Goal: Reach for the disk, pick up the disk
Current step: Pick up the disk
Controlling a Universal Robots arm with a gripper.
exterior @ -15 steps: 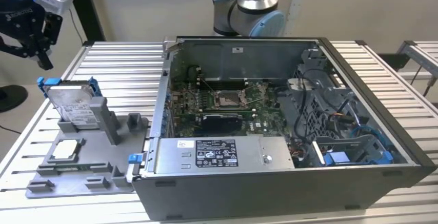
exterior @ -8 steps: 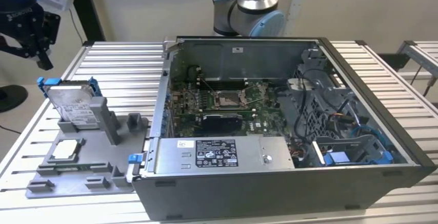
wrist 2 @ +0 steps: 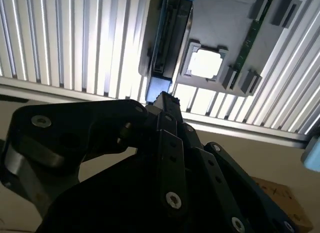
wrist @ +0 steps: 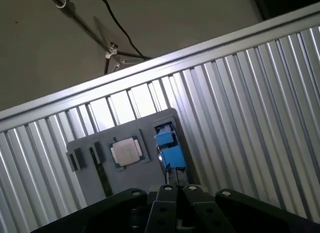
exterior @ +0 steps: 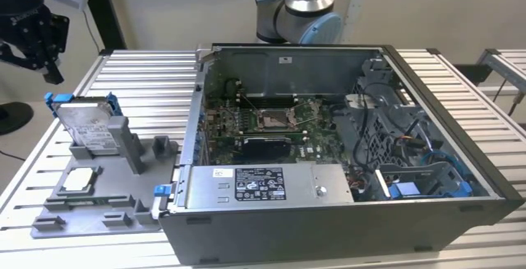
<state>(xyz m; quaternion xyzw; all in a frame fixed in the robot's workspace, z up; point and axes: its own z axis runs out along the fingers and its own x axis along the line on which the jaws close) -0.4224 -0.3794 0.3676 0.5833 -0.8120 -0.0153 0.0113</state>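
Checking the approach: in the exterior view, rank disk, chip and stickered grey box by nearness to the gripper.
1. disk, standing upright below the gripper.
2. chip, flat on the grey tray.
3. grey box, in the case, exterior view's lower middle.

**Site: robotics lab bench, set up for computer-assembly trials.**

I am working over a table (exterior: 140, 78) of ribbed aluminium profile. In the exterior view the robot arm (exterior: 300, 10) stands behind the work, and a second profile table (exterior: 505, 66) is at the exterior view's right. On the table sits an open desktop computer case (exterior: 329, 232) with its motherboard (exterior: 308, 149) exposed. Beside it a grey fixture plate (exterior: 90, 216) holds loose parts in slots and pockets: the disk (exterior: 86, 127) on edge, a chip (exterior: 80, 180) lying flat. The walls are plain and the floor bare. The first wrist view shows a stand's feet (wrist: 120, 55) and a trailing cable (wrist: 112, 18).
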